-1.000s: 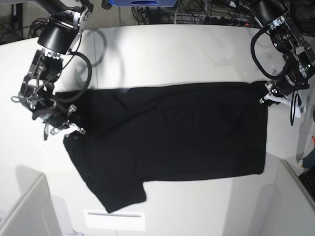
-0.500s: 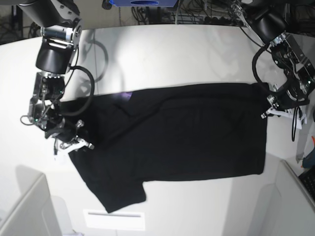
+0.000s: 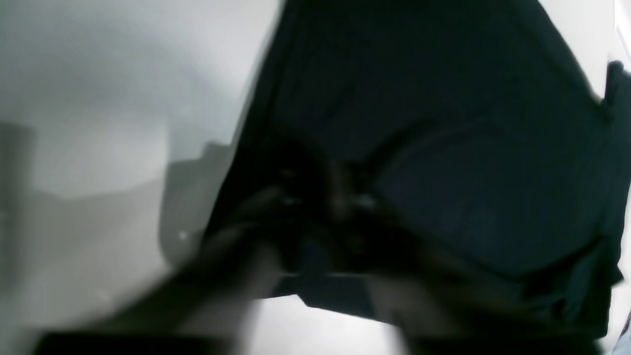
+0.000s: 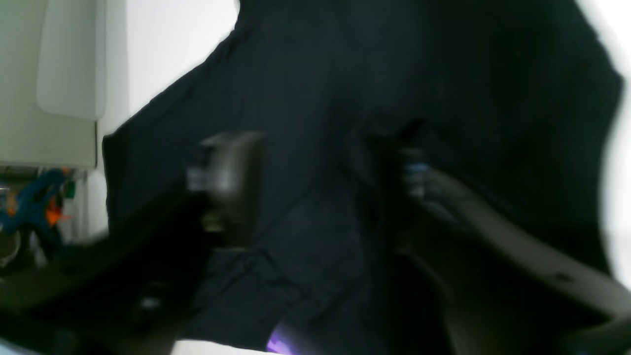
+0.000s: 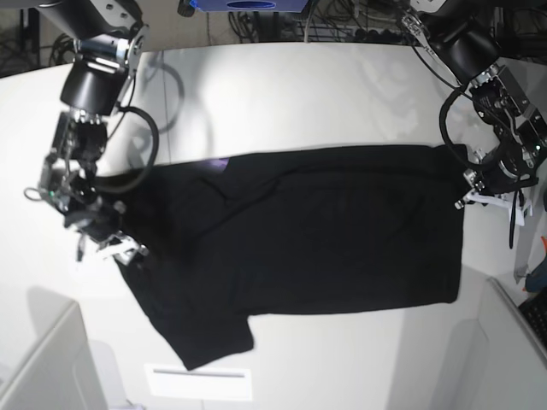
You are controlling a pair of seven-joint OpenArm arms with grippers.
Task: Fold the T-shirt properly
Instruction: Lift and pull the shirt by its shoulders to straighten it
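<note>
The black T-shirt (image 5: 299,231) lies spread flat on the white table (image 5: 299,94), one sleeve pointing to the front left. A purple sliver of print (image 5: 218,162) peeks out at its far edge. My right gripper (image 5: 109,243) is at the shirt's left edge. In the right wrist view its fingers (image 4: 227,187) stand wide apart over the dark cloth (image 4: 315,98), so the right gripper (image 4: 320,177) is open. My left gripper (image 5: 479,195) is at the shirt's far right corner. In the left wrist view the left gripper (image 3: 328,199) is a dark blur against the cloth (image 3: 443,123).
Grey partitions stand at the front left (image 5: 43,367) and front right (image 5: 504,350). A white label (image 5: 199,382) lies near the front edge. Cables (image 5: 342,21) run along the back. A blue-orange tool (image 5: 540,256) sits at the right edge.
My right gripper's jaws have opened and it has shifted slightly left off the shirt's edge. The left gripper has stayed at the right corner. The shirt's far left edge has dropped a little, and the purple print now shows.
</note>
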